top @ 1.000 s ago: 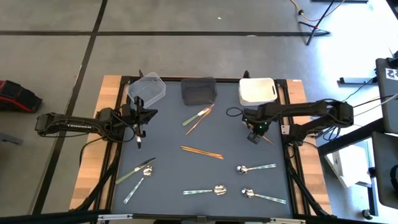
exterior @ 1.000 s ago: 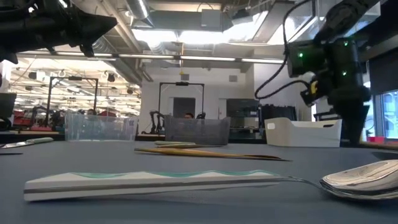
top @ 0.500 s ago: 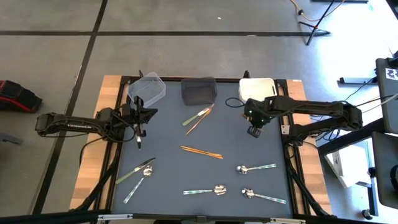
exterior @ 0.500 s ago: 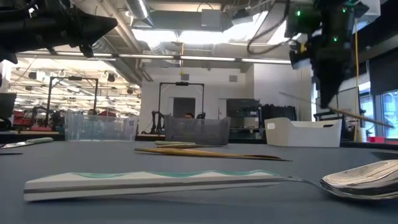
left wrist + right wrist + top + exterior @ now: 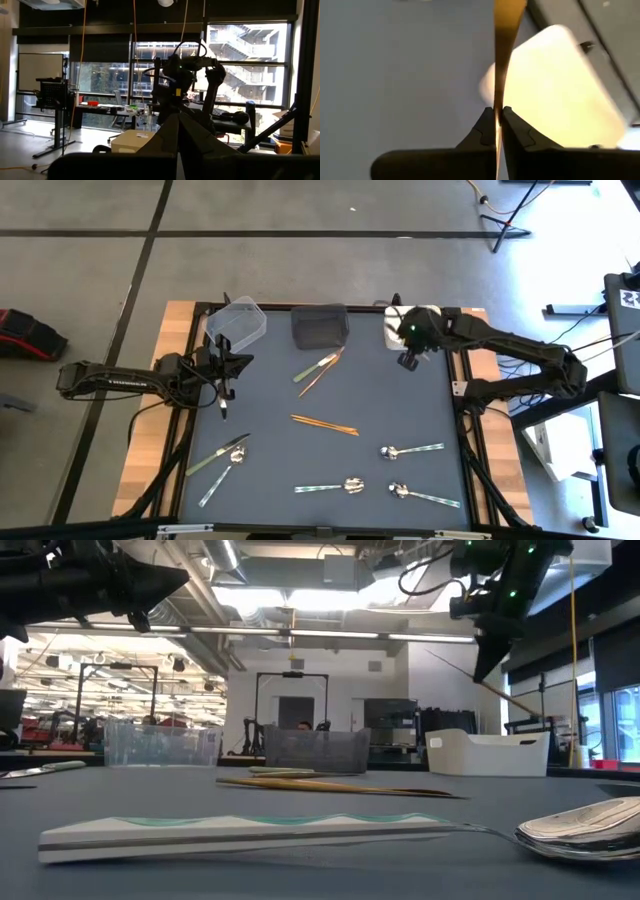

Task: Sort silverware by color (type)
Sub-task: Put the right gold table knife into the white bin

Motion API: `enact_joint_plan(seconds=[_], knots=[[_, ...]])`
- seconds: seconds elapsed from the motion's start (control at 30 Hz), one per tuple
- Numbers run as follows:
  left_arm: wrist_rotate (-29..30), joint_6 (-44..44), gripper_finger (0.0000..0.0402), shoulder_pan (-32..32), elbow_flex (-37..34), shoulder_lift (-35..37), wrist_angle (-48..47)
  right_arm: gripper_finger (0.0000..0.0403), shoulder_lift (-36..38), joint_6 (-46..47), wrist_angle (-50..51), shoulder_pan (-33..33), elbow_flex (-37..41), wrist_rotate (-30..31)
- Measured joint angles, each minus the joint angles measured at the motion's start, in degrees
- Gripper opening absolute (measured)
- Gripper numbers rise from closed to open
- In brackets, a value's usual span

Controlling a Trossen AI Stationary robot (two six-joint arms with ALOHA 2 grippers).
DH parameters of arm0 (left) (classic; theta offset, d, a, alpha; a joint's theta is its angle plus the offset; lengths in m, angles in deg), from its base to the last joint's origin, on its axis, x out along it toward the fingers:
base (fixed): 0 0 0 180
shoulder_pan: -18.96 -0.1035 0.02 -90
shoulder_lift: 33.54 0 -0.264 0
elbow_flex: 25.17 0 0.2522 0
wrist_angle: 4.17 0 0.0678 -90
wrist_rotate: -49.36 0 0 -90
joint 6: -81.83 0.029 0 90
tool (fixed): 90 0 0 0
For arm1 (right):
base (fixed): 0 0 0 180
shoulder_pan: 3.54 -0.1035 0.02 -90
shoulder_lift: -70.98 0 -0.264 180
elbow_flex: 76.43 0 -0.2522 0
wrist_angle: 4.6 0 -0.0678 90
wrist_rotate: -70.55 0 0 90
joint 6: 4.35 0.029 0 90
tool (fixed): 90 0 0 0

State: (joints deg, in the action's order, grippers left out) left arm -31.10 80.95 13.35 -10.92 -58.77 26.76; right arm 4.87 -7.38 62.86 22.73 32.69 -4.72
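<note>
1. Right gripper (image 5: 408, 360) hung above the white bin (image 5: 393, 339) at the table's far right, fingers clenched on 1 copper stick (image 5: 503, 55); the right wrist view showed the stick pinched between the tips, with the bin below.
2. Left gripper (image 5: 222, 406) waited over the table's left side, well apart from the utensils; fingers appeared closed, holding nothing.
3. Still unsorted on the mat (image 5: 270, 450): a copper pair (image 5: 324, 424) at centre; a green piece w/ a copper stick (image 5: 320, 369) near the dark bin (image 5: 319, 326); a green knife (image 5: 217, 454) at near left, w/ a spoon (image 5: 221, 476) beside it; 3 silver spoons (image 5: 411, 450) at near right.
4. Clear bin (image 5: 236, 321) looked empty; the other bins' contents couldn't be told. Judged: early stage, approx. 1 piece about to be binned, most left.
</note>
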Motion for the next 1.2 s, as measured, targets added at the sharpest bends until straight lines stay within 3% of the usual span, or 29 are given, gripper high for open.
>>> enact_joint_plan(seconds=[0.33, 0.67, 1.2], knots=[[0.0, 0.0, 0.0, 0.0, 0.0, 0.0, 0.0, 0.0001, 0.0, -9.5, -10.5, 10.5, 0.3, 1.2], [0.5, 0.0, 0.0, 0.0, 0.0, 0.0, 0.0, 0.0001, -0.1, -18.5, -24.4, 17.3, 7.1, 0.2], [0.5, 0.0, 0.0, 0.0, 0.0, 0.0, 0.0, 0.0001, -0.2, -19.2, -31.2, 24.3, 18.9, 0.2]])
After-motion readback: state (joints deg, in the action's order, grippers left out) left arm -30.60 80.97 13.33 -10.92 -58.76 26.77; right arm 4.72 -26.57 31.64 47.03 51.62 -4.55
